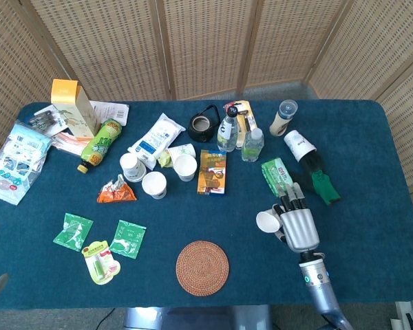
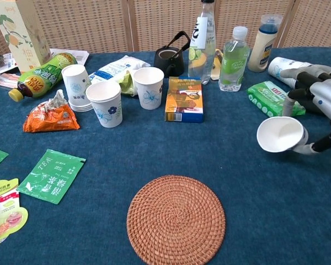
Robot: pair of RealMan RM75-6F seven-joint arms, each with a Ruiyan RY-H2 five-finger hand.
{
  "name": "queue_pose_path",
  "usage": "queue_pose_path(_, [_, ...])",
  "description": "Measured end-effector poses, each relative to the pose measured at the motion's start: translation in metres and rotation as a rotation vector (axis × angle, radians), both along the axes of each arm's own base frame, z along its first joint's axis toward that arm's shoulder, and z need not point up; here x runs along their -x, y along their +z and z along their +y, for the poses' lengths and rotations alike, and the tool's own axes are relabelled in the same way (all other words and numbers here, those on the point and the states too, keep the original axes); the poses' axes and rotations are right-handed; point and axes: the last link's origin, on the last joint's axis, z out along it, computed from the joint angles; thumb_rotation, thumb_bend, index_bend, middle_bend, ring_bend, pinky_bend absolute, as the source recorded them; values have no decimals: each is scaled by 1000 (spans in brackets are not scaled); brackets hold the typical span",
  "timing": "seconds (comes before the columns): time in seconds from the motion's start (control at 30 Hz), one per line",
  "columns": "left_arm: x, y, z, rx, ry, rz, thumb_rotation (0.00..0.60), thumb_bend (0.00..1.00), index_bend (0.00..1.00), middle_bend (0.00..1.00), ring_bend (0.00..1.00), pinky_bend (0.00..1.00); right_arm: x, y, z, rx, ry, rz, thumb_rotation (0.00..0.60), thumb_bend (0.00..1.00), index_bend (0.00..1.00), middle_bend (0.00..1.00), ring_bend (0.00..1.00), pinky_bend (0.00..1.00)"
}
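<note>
While the right robot hand grips a paper cup, a green packet lies just behind.

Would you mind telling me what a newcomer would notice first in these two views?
Most striking is the right hand at the table's right side, holding a white paper cup tipped on its side with its mouth facing the camera. Next comes the round woven coaster lying alone near the front edge of the blue table. Behind them, a crowded row of bottles, cups and packets fills the back of the table.

White paper cup, tilted, mouth sideways, lifted.
</note>
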Motion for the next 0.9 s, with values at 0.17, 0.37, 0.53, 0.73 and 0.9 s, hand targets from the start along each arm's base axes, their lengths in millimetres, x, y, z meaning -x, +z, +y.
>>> queue_pose_path(0.17, [0,0,-1,-1,-2,-1,600,333,0,0,0,0,-2,-3,2,-42,-10,-15,600,62,295,0,0,21])
queue_pose_path(0.37, [0,-1,0,6,-3,-1,600,334,0,0,0,0,-4,-2,4,-77,-12,-32,600,57,230,0,0,21])
queue_pose_path(0.53, [0,-1,-1,8,-3,0,600,335,0,0,0,0,-3,1,4,-114,-12,-44,600,52,231,0,0,21])
queue_pose_path(0.73, [-1,-1,-1,11,-5,1,600,333,0,0,0,0,-1,10,-5,-203,-7,-71,600,0,233,0,0,20])
queue_pose_path(0.9, [-1,-2,-1,13,-4,3,600,334,0,0,0,0,0,23,-18,-264,2,-35,600,8,236,0,0,21])
